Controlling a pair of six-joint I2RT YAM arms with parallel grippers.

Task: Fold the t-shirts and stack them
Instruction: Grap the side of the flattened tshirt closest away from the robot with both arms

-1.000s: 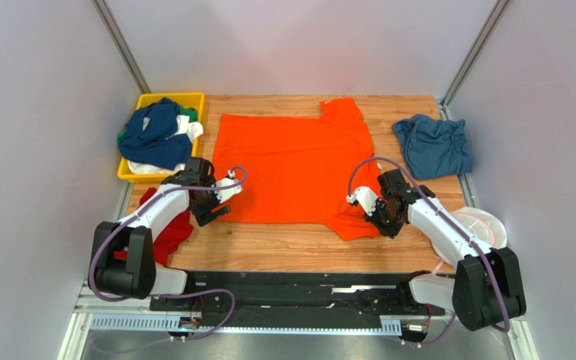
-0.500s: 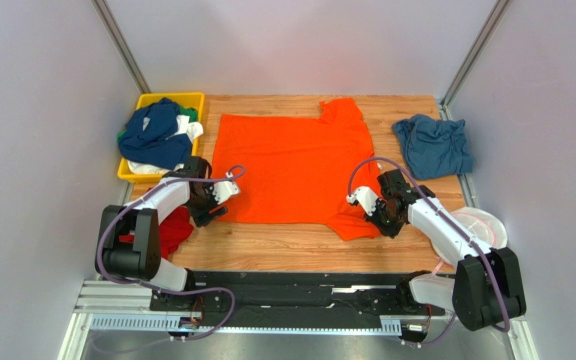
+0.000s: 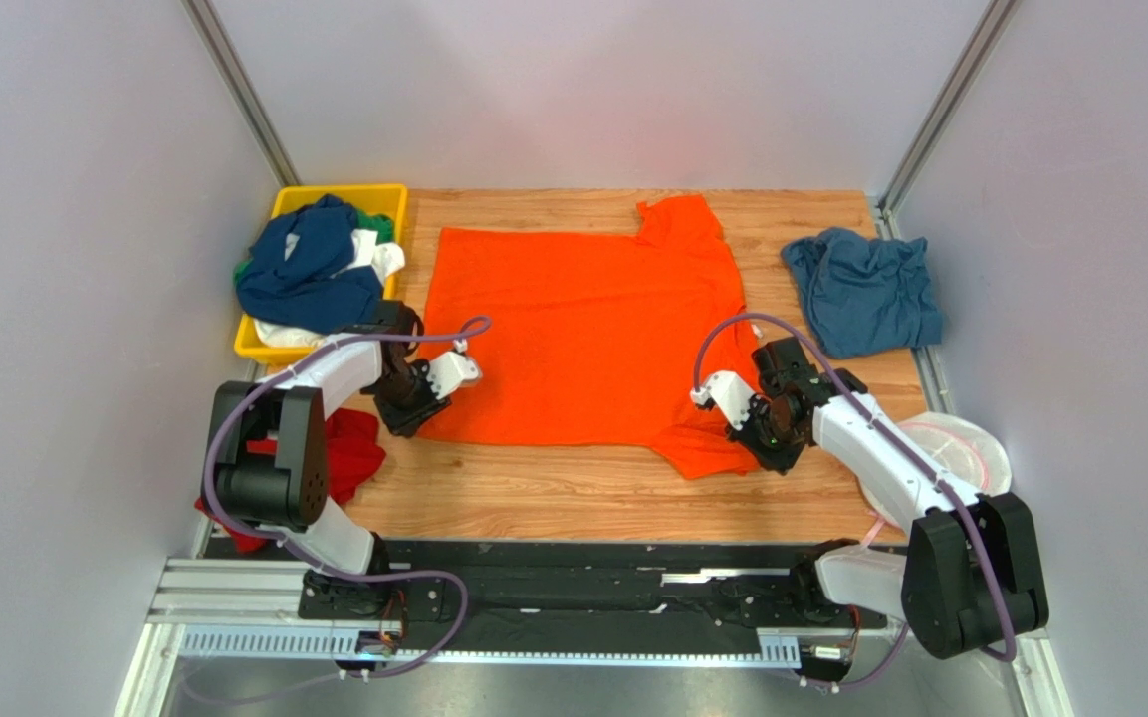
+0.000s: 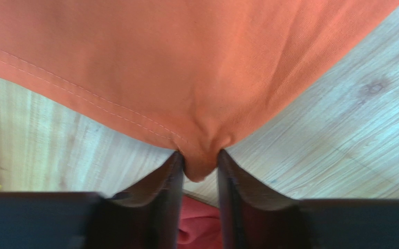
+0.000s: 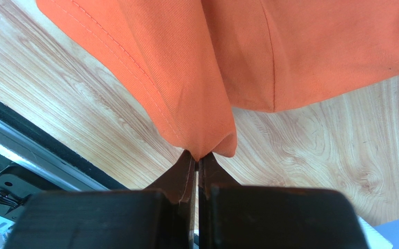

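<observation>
A bright orange t-shirt [image 3: 580, 336] lies spread flat on the wooden table. My left gripper [image 3: 418, 418] is at its near-left hem corner. In the left wrist view the fingers [image 4: 200, 163] press from both sides on a bunched nub of the orange cloth [image 4: 186, 62]. My right gripper [image 3: 753, 436] is at the near-right sleeve. In the right wrist view it [image 5: 197, 158] is shut tight on a fold of the orange fabric [image 5: 186, 78], lifted slightly off the wood. A steel-blue t-shirt [image 3: 864, 292] lies crumpled at the far right.
A yellow tray [image 3: 385, 194] at the back left holds a heap of navy, white and green t-shirts [image 3: 303, 269]. A red t-shirt [image 3: 348, 456] hangs off the table's left edge beside my left arm. A round white-and-pink disc [image 3: 961, 448] sits under my right forearm.
My left gripper moved down onto the shirt's near-left corner, and its jaws closed in on the cloth. The right arm has not moved.
</observation>
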